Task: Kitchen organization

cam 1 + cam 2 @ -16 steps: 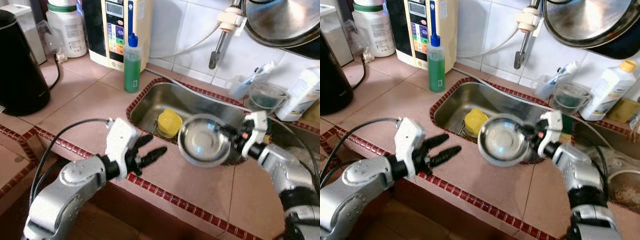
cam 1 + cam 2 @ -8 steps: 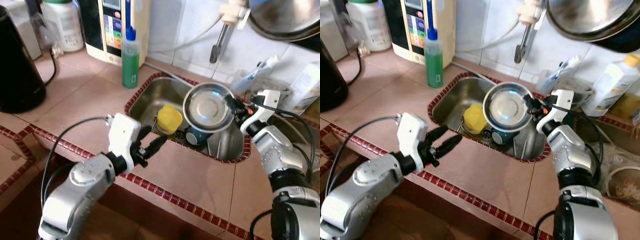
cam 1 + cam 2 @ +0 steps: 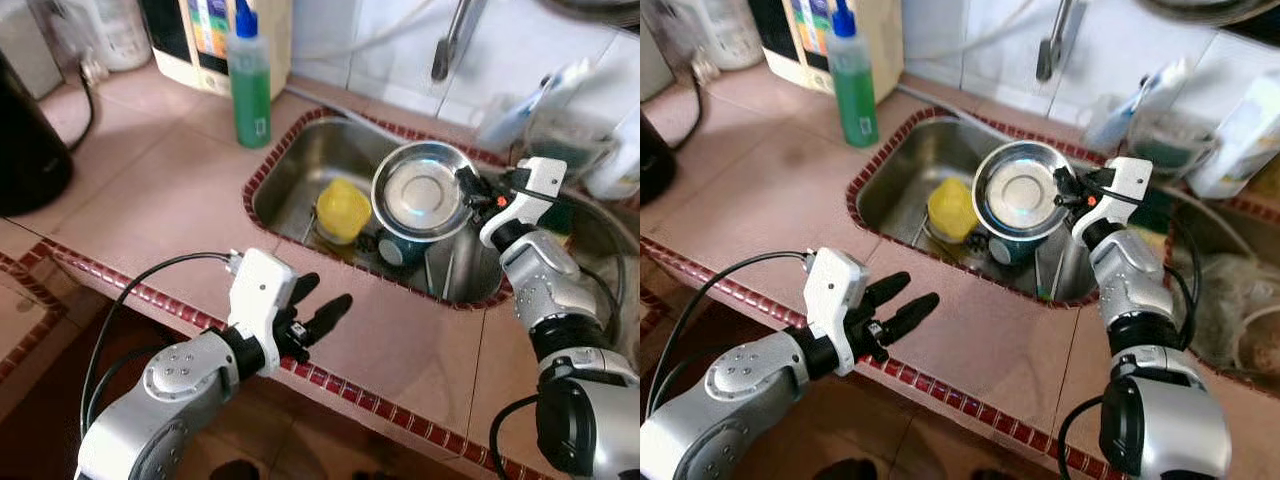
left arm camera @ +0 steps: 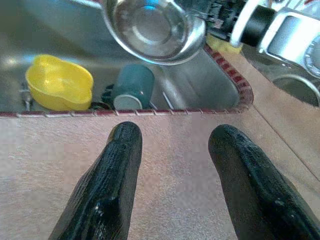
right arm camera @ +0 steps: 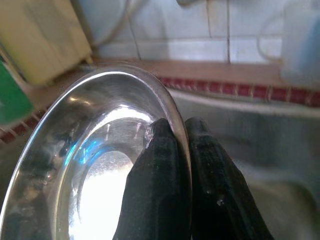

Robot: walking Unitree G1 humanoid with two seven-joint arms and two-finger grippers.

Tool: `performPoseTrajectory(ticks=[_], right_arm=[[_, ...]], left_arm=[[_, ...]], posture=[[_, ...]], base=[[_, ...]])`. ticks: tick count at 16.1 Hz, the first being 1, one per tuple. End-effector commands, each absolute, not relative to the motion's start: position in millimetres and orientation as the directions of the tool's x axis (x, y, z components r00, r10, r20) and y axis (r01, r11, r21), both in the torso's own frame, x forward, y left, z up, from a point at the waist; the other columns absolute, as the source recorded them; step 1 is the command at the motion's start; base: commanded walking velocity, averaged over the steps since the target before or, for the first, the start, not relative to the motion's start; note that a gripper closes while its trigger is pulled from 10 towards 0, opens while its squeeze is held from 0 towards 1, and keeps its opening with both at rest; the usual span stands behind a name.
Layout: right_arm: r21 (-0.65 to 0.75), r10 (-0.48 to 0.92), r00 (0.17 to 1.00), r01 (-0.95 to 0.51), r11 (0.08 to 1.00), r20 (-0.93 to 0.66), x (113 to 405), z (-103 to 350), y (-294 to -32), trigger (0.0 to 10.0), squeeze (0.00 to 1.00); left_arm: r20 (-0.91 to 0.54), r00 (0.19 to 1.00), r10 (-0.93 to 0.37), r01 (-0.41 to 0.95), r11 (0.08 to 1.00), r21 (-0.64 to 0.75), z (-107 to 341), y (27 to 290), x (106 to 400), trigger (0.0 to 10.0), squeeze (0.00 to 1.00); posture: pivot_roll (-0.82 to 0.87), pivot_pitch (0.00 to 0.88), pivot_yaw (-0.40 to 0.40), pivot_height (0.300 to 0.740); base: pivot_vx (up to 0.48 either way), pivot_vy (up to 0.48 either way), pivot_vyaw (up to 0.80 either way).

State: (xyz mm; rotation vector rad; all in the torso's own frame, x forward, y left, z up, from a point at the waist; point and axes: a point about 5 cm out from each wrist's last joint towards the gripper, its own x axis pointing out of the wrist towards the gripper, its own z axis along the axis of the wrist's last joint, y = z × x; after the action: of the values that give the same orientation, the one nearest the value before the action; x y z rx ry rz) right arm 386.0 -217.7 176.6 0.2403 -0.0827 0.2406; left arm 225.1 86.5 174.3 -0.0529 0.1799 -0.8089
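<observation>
moved sideways since a moment ago, the steel bowl [image 3: 424, 192] now hangs over the sink [image 3: 300, 180], above a teal cup [image 4: 131, 88]. left gripper [image 3: 318, 318] spread over the near counter; green bottle [image 3: 250, 75] far left, yellow cup [image 3: 341, 209] inside; right gripper [image 5: 181, 131] pinches the bowl's rim.

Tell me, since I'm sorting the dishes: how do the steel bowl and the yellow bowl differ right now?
The steel bowl is shiny metal, held by its rim in the right gripper above the sink; the yellow bowl is matte and rests on the sink bottom. The steel bowl looks wider. Both are round dishes.
</observation>
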Motion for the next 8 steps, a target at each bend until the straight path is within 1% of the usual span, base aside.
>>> performPoseTrajectory(ticks=[1, 4, 7, 8], right_arm=[[0.192, 0.226, 0.969, -0.240, 0.951, 0.096, 387.4, 176.5, -216.2, 10.0, 0.00], [0.157, 0.261, 0.965, -0.261, 0.952, 0.023, 386.3, 163.0, -207.9, 10.0, 0.00], [0.119, 0.270, 0.963, -0.267, 0.956, -0.010, 385.5, 156.6, -205.1, 10.0, 0.01], [0.129, 0.277, 0.961, -0.273, 0.953, -0.015, 385.4, 155.3, -203.9, 10.0, 1.00]], left_arm=[[-0.149, 0.652, -0.743, 0.734, 0.668, -0.120, 174.6, 81.5, 218.7, 10.0, 0.00], [-0.149, 0.653, -0.742, 0.732, 0.670, -0.124, 179.1, 81.7, 219.4, 10.0, 0.00], [-0.150, 0.661, -0.736, 0.726, 0.677, -0.120, 180.6, 83.2, 220.6, 10.0, 0.00], [-0.140, 0.664, -0.735, 0.723, 0.678, -0.128, 181.8, 83.0, 221.3, 10.0, 0.00]], posture=[[0.01, 0.257, -0.052, 0.732], [0.02, 0.258, -0.052, 0.732], [0.03, 0.251, -0.055, 0.732], [0.03, 0.250, -0.055, 0.732]], base=[[0.000, 0.000, 0.00], [0.000, 0.000, 0.00], [0.000, 0.000, 0.00], [0.000, 0.000, 0.00]])
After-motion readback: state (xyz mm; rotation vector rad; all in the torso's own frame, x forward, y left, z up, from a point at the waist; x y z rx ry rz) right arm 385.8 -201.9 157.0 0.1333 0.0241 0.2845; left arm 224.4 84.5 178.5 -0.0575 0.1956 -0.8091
